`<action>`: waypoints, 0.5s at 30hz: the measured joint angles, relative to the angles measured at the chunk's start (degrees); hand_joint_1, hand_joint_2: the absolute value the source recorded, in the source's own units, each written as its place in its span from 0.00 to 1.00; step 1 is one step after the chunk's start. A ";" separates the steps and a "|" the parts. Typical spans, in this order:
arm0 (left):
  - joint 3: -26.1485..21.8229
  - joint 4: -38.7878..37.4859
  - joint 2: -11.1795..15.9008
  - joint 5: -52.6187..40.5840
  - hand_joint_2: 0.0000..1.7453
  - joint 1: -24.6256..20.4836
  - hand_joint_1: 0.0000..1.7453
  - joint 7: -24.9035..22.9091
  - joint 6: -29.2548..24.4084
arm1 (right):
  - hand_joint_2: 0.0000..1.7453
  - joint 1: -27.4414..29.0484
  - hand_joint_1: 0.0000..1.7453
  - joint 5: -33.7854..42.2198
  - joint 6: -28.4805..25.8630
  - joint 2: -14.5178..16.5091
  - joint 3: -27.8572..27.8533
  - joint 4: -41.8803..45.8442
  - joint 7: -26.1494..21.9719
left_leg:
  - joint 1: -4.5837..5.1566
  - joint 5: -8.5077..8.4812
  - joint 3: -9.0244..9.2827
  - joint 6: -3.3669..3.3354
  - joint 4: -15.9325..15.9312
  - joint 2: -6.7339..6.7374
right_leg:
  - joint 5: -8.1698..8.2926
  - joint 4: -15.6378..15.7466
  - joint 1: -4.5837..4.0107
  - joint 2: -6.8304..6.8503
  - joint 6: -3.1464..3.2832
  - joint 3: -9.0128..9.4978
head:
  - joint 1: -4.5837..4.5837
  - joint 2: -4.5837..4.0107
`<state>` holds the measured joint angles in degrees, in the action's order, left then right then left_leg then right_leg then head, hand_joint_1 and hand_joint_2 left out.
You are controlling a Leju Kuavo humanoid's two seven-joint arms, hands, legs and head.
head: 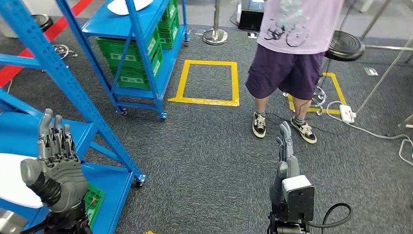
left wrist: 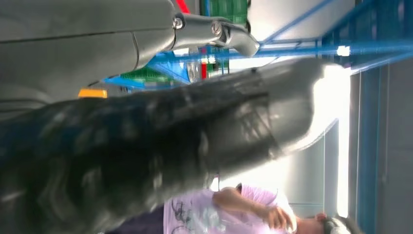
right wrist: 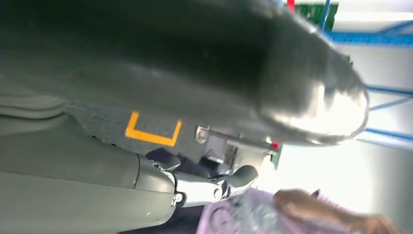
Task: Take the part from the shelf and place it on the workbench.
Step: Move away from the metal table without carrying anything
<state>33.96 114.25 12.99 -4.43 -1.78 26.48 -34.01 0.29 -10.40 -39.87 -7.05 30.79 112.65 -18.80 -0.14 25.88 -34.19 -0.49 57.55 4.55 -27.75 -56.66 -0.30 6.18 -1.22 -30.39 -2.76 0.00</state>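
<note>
At your nine o'clock in the head view, the near blue shelf (head: pixel 73 105) carries a white part (head: pixel 13 181) on its middle level, its rounded edge showing just behind your left robot hand (head: pixel 54 161). That robot hand stands upright in front of the shelf, fingers straight and apart, holding nothing; you cannot tell whether it touches the part. A green crate (head: pixel 92 201) sits on the level below, at your seven o'clock.

At eleven o'clock a second blue shelf (head: pixel 141 53) holds stacked green crates (head: pixel 131 61) and another white piece (head: pixel 127 6) on its top level. At twelve o'clock a yellow tape square (head: pixel 208 83) marks the dark carpet (head: pixel 204 161).

At one o'clock a person (head: pixel 291 44) in a lilac shirt and dark shorts stands on the carpet, well apart from both arms. The left wrist view adds the person's arms held at the chest (left wrist: pixel 253 207), which the head view cuts off.

At five o'clock your right robot hand (head: pixel 286 146) points forward, fingers straight and together, gripping nothing. The right wrist view shows its thick thumb (right wrist: pixel 272 73) close up, blurred, with a corner of yellow tape (right wrist: pixel 152 131) beyond.
</note>
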 joint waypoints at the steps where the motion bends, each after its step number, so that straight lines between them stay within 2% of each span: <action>1: -0.02 0.02 -0.01 0.01 0.00 0.02 0.00 0.01 0.04 | 0.00 -0.02 0.00 -0.02 0.00 -0.01 0.02 0.00 -0.01 | 0.06 -0.18 0.01 -0.37 -0.02 -0.82 | -0.07 -0.04 -0.04 0.60 -0.28 0.05 | 0.11 0.00; 2: -0.03 0.04 -0.01 0.01 0.00 0.02 0.00 0.02 0.08 | 0.00 -0.02 0.00 -0.04 0.00 -0.01 0.03 0.00 -0.02 | 0.05 -0.33 -0.14 -0.70 -0.05 -1.51 | -0.14 -0.06 0.00 1.15 -0.56 0.01 | 0.22 0.00; 3: -0.04 0.05 0.00 0.01 0.00 0.05 0.00 0.02 0.09 | 0.00 -0.05 0.00 -0.04 0.00 -0.02 0.05 0.00 -0.02 | -0.02 -0.51 -0.22 -0.99 -0.16 -2.21 | -0.45 -0.33 0.08 0.95 -0.91 -0.22 | 0.34 0.00; 4: -0.06 0.06 0.01 0.01 0.00 0.06 0.00 0.03 0.13 | 0.00 -0.09 0.00 -0.06 0.00 -0.02 0.06 0.00 -0.03 | -0.13 -0.68 -0.26 -1.27 -0.27 -2.92 | -1.26 -1.37 0.19 -0.01 -1.24 -0.85 | 0.54 0.00; 5: -0.08 0.07 0.01 0.02 0.00 0.06 0.00 0.04 0.20 | 0.00 -0.12 0.00 -0.08 0.00 -0.03 0.08 -0.01 -0.03 | -0.27 -0.85 -0.27 -1.54 -0.38 -3.65 | -2.69 -3.77 0.31 -1.48 -1.51 -2.12 | 0.85 0.00; 7: -0.10 0.05 0.00 0.08 0.00 0.05 0.00 0.04 0.35 | 0.00 0.01 0.00 -0.11 0.00 -0.04 0.11 -0.08 -0.02 | -0.25 -0.97 -0.37 -1.79 -0.39 -5.21 | -6.17 -11.66 0.45 -4.43 -1.63 -6.00 | 1.55 0.00; 8: -0.10 0.04 0.01 0.11 0.00 0.08 0.00 0.04 0.40 | 0.00 0.11 0.00 -0.11 0.00 -0.05 0.14 -0.14 -0.01 | -0.19 -1.01 -0.39 -1.88 -0.38 -6.06 | -7.16 -15.29 0.45 -5.09 -1.52 -7.83 | 1.82 0.00; 9: -0.10 0.03 0.02 0.15 0.00 0.09 0.00 0.04 0.43 | 0.00 0.20 0.00 -0.11 0.00 -0.07 0.17 -0.20 0.01 | -0.12 -1.03 -0.40 -1.93 -0.36 -6.95 | -7.07 -17.04 0.43 -5.46 -1.34 -8.85 | 2.00 0.00; 10: -0.10 0.02 0.02 0.17 0.00 0.11 0.00 0.03 0.45 | 0.00 0.23 0.00 -0.11 0.00 -0.10 0.20 -0.24 0.01 | -0.06 -1.07 -0.39 -1.96 -0.34 -7.85 | -5.91 -16.48 0.38 -5.75 -1.05 -8.81 | 2.18 0.00; 11: -0.10 0.02 0.03 0.17 0.00 0.11 0.00 0.03 0.47 | 0.00 0.20 0.00 -0.11 0.00 -0.13 0.22 -0.26 0.01 | -0.03 -1.12 -0.35 -1.96 -0.33 -8.77 | -3.89 -13.56 0.32 -6.22 -0.68 -7.64 | 2.38 0.00; 13: -0.11 0.02 0.02 0.19 0.00 0.10 0.00 0.04 0.50 | 0.00 0.12 0.00 -0.14 0.00 -0.17 0.25 -0.25 0.02 | -0.02 -1.25 -0.40 -1.85 -0.26 -10.41 | -0.26 -5.45 0.28 -8.59 0.24 -4.14 | 2.70 0.00; 14: -0.12 0.02 0.02 0.23 0.00 0.11 0.00 0.04 0.51 | 0.00 0.08 0.00 -0.19 0.00 -0.17 0.27 -0.25 0.03 | -0.09 -1.35 -0.53 -1.65 -0.22 -11.13 | 0.61 -2.50 0.23 -9.60 0.57 -2.75 | 2.81 0.00; 15: -0.13 0.02 0.02 0.27 0.00 0.12 0.00 0.04 0.51 | 0.00 0.04 0.00 -0.25 0.00 -0.18 0.28 -0.24 0.04 | -0.24 -1.47 -0.74 -1.40 -0.18 -11.74 | 0.77 -1.02 0.14 -10.23 0.78 -1.92 | 2.85 0.00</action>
<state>33.83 114.27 13.00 -4.16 -1.65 26.52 -33.50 0.34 -10.65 -39.87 -7.23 31.07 112.41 -18.76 -0.38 24.41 -34.93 -1.88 57.37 -7.18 -26.98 -57.68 -0.16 -4.06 -0.44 -32.32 0.09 0.00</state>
